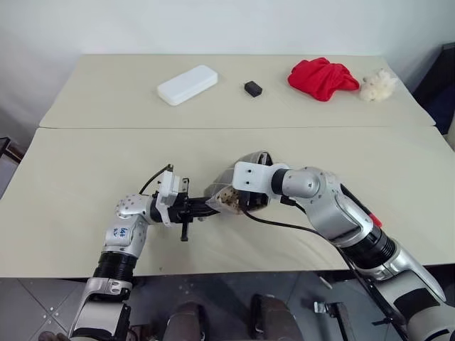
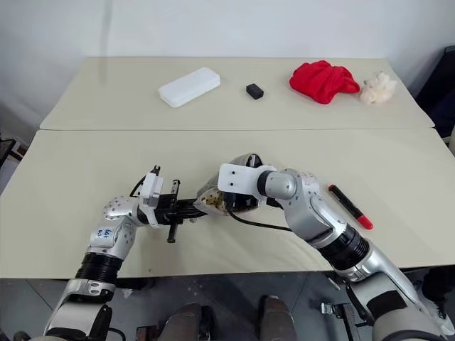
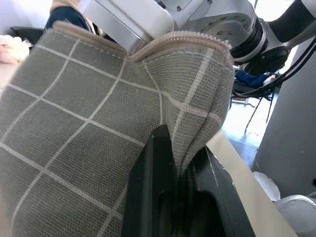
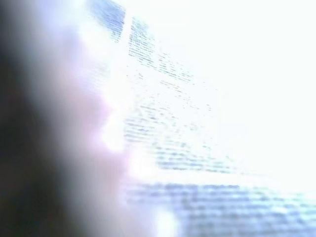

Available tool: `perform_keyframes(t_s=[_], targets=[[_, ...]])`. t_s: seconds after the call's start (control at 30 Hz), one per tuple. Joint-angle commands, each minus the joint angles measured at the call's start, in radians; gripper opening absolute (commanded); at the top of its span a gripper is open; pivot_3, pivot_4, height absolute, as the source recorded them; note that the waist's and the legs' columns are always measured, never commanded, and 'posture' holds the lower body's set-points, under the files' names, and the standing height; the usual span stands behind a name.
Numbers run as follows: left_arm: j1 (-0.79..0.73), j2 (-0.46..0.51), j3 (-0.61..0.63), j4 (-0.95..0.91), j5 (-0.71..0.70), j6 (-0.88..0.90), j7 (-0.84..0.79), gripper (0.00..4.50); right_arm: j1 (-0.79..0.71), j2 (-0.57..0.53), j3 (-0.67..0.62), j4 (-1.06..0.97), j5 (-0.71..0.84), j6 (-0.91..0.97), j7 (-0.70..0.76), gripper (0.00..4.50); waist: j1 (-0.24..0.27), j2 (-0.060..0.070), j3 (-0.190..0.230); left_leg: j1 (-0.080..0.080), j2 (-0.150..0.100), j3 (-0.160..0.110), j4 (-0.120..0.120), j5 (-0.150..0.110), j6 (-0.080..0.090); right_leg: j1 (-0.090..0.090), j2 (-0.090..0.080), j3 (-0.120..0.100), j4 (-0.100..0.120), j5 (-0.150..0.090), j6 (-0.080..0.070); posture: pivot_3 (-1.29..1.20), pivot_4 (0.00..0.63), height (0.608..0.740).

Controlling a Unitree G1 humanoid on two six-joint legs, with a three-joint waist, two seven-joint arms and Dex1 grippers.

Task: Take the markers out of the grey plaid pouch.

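- Biggest thing first: two beige tables [image 1: 85,177] pushed together, with a seam running side to side between them. The near table has loads of bare room on both sides, and all the action sits close to its front edge.
- The far table carries the spare stuff, all well apart from the arms: a white hard case [image 1: 187,84] lying at an angle, a crumpled red cloth [image 1: 322,78] toward the right end, a fluffy cream thing [image 1: 378,87] just beside the cloth near the right edge, and a small black block [image 1: 252,89] between case and cloth.
- The grey plaid pouch [image 3: 89,128] is held up off the near table, roughly in the middle between the two arms. In the left wrist view its zipper edge stands up along the top and the mouth is pulled open.
- The left gripper [image 1: 206,207] points sideways toward the right arm, and its two black fingers [image 3: 148,192] are pinched tight together on a fold of the pouch's fabric.
- The right gripper [image 2: 226,202] comes in from the right and noses into the pouch's open mouth. Its fingers are buried in the fabric but spread wide; can't tell if they've got anything.
- A black marker [image 2: 350,207] with a red cap lies flat on the near table, right of the right arm and well clear of the pouch.
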State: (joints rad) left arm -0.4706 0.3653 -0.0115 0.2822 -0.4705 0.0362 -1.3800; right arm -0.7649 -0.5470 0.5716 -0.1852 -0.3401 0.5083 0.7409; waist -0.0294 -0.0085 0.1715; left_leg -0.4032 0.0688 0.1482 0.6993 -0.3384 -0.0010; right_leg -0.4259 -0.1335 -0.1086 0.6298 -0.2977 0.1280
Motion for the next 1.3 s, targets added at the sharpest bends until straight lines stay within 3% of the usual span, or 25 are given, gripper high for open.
perform_keyframes(t_s=[0.03,0.13,0.23,0.53,0.73,1.17,1.3], targets=[[0.005,0.011,-0.009,-0.064,-0.044,0.008,-0.063,0.00,-0.010,-0.027,-0.025,0.071,-0.084,-0.131,-0.080,4.43,-0.001,0.000,0.000,0.000,0.000,0.000,0.000,0.000,0.000,0.000,0.000,0.000,0.000,0.000,0.000,0.00,0.150,0.740],[0.000,0.017,-0.003,-0.064,-0.046,0.013,-0.062,0.00,0.006,-0.025,-0.027,0.084,-0.093,-0.208,-0.080,3.81,-0.001,0.000,0.000,0.000,0.000,0.000,0.000,0.000,0.000,0.000,0.000,0.000,0.000,0.000,0.000,0.00,0.150,0.740],[-0.007,0.020,0.005,-0.064,-0.048,0.021,-0.062,0.00,0.013,-0.022,-0.032,0.085,-0.108,-0.257,-0.080,2.87,0.000,0.000,0.000,0.000,0.000,0.000,0.000,0.000,0.000,0.000,0.000,0.000,0.000,0.000,0.000,0.00,0.150,0.740],[-0.025,0.042,0.019,-0.081,-0.089,0.100,-0.072,0.00,0.035,-0.042,-0.030,0.084,-0.116,-0.323,0.007,2.87,-0.001,0.000,0.000,0.000,0.000,0.000,0.000,0.000,0.000,0.000,0.000,0.000,0.000,0.000,0.000,0.00,0.150,0.740],[-0.024,0.102,0.009,-0.132,-0.139,0.255,-0.121,0.00,0.019,-0.032,-0.013,0.099,-0.158,-0.292,0.055,2.87,-0.001,0.000,0.000,0.000,0.000,0.000,0.000,0.000,0.000,0.000,0.000,0.000,0.000,0.000,0.000,0.00,0.150,0.740],[-0.029,0.099,0.010,-0.100,-0.135,0.277,-0.152,0.00,-0.015,0.079,0.021,0.172,-0.219,-0.237,0.121,2.87,-0.002,0.000,0.000,0.000,0.000,0.000,0.000,0.000,0.000,0.000,0.000,0.000,0.001,0.000,0.000,0.00,0.150,0.740],[-0.025,0.096,0.015,-0.092,-0.133,0.270,-0.157,0.00,-0.015,0.094,0.009,0.177,-0.215,-0.261,0.108,2.00,-0.003,0.000,0.000,0.000,0.000,0.000,0.000,0.000,-0.001,0.000,0.000,0.000,0.001,0.000,0.000,0.00,0.150,0.740]])
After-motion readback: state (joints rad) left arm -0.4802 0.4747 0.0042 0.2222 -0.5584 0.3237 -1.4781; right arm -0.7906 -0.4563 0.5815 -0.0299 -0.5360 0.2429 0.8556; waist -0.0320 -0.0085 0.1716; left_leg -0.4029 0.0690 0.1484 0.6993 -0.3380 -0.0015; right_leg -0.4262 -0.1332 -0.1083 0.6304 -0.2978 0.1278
